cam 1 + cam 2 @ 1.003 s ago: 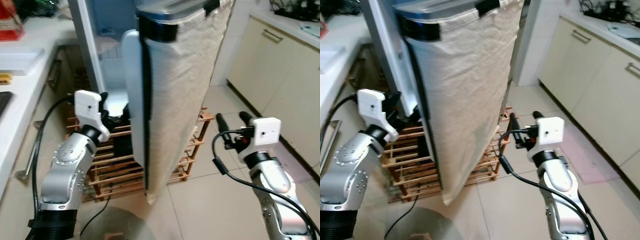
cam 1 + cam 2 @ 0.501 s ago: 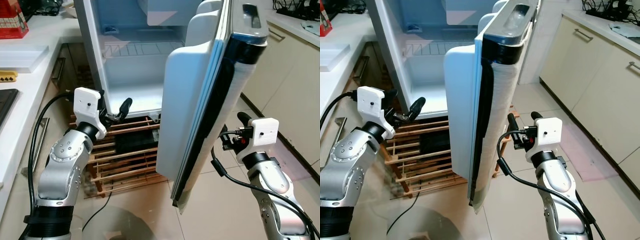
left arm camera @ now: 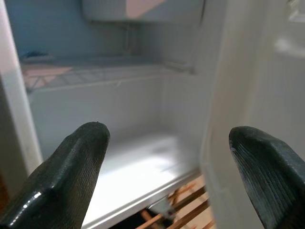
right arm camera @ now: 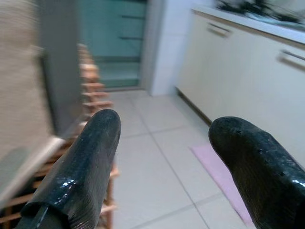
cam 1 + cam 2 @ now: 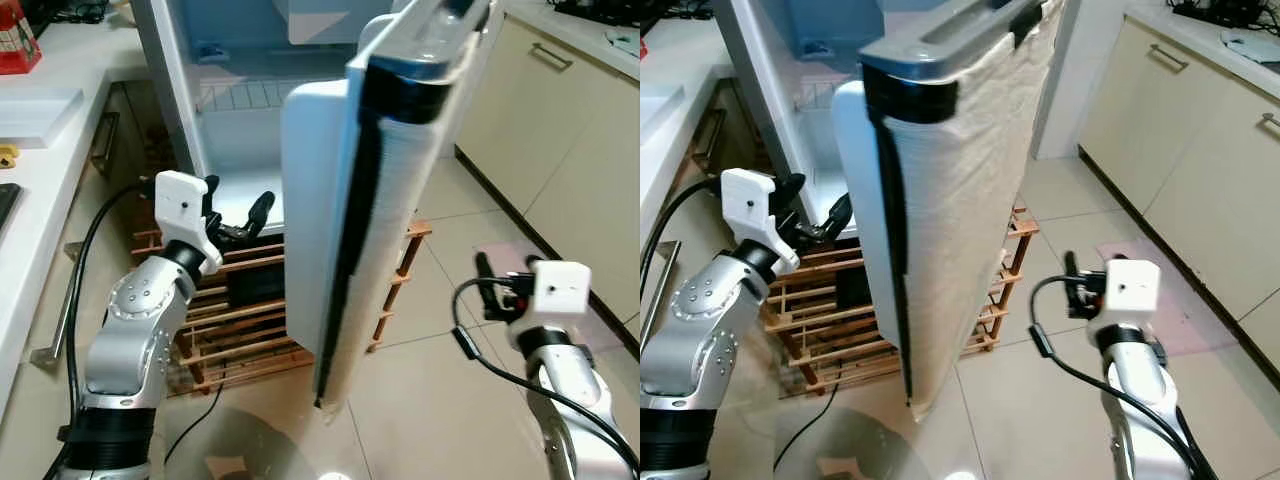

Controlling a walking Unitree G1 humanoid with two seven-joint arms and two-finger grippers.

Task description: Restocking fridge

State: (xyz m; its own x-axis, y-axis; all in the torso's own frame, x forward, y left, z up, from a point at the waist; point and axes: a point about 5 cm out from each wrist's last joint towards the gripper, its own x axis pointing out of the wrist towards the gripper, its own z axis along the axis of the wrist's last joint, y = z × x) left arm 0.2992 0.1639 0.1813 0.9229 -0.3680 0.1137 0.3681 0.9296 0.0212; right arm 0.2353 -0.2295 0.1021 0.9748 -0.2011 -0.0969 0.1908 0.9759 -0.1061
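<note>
- Fridge (image 5: pixel 230 120) stands open ahead, its cavity bare and lit, raised on a wooden rack (image 5: pixel 240 320).
- Left claw (image 5: pixel 240 215), fingers spread and holding nothing, sits at the cavity's lower front edge.
- Fridge door (image 5: pixel 370 200) hangs ajar in the middle, a beige cloth (image 5: pixel 960 190) covering its outer face.
- Right claw (image 5: pixel 495 280) hovers over the floor tiles (image 5: pixel 440 400), spread and empty, near cream cabinets (image 5: pixel 570 130).

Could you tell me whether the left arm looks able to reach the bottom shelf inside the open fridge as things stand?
Probably yes. The left end effector, fingers open, sits at the fridge's mouth pointing in at the bottom shelf, with nothing between them. The fridge door stands to its right, beside that path rather than across it.
</note>
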